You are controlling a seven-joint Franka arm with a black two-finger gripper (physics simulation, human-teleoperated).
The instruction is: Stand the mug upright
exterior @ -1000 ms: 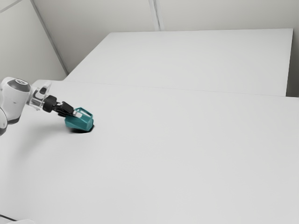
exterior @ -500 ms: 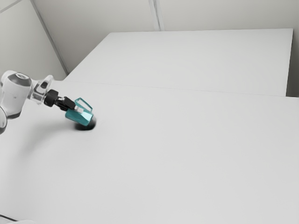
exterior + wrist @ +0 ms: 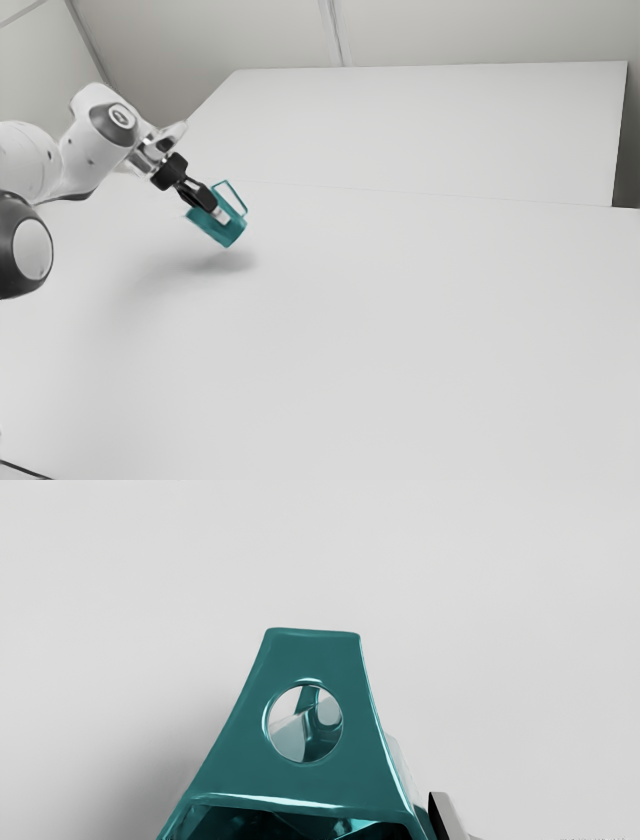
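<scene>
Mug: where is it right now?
In the exterior view's left half, the mug is held tilted in the claw, raised above the white table, with a shadow below it.

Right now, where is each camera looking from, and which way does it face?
Exterior view: set at the arm's side, facing down across the table; the arm enters from the exterior view's left, its jaws closed on the mug.
Wrist view: mounted at the arm's end, facing outward over the mug to the table; a fingertip shows at the bottom edge.
Shared: the teal mug, part of the jaws, and the pale tabletop.
</scene>
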